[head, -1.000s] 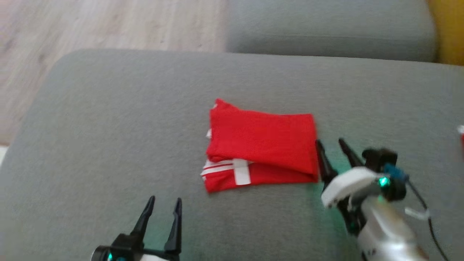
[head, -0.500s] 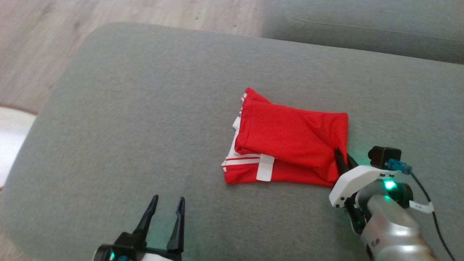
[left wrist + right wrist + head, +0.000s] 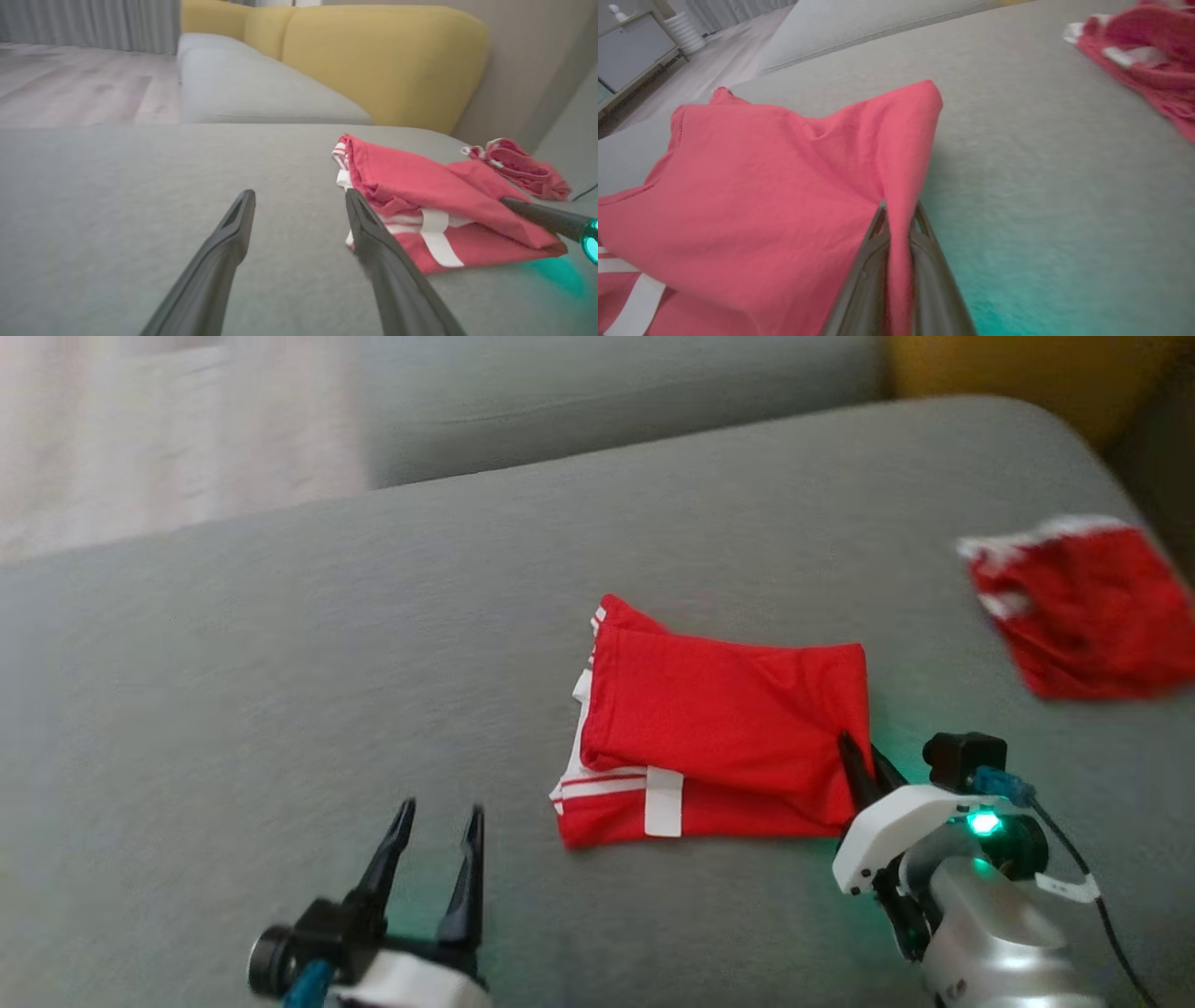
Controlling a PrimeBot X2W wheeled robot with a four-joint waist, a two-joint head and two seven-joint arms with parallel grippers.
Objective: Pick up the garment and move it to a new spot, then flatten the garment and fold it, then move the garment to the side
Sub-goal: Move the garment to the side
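Folded red garment (image 3: 719, 719) with white stripes lies near the middle of a grey cushion (image 3: 280, 691). Its striped lower layer shows along the near edge, beneath a plain red top layer.

The right end effector (image 3: 859, 751) is clamped on the garment's right edge, about midway along it. In the right wrist view its fingers are drawn together on a ridge of red cloth, pinched up off the layer below.

The left end effector (image 3: 441, 814) hovers over bare cushion, near and to the left of the garment and not touching it. Its two fingers are spread apart and hold nothing.

A second garment (image 3: 1088, 607), also red with white trim and crumpled, lies well apart at the cushion's far right. A green glow from the right arm's light tints the cushion beside the grip. Beyond the cushion, a yellow backrest (image 3: 383, 60) and a pale wood floor (image 3: 70, 88).
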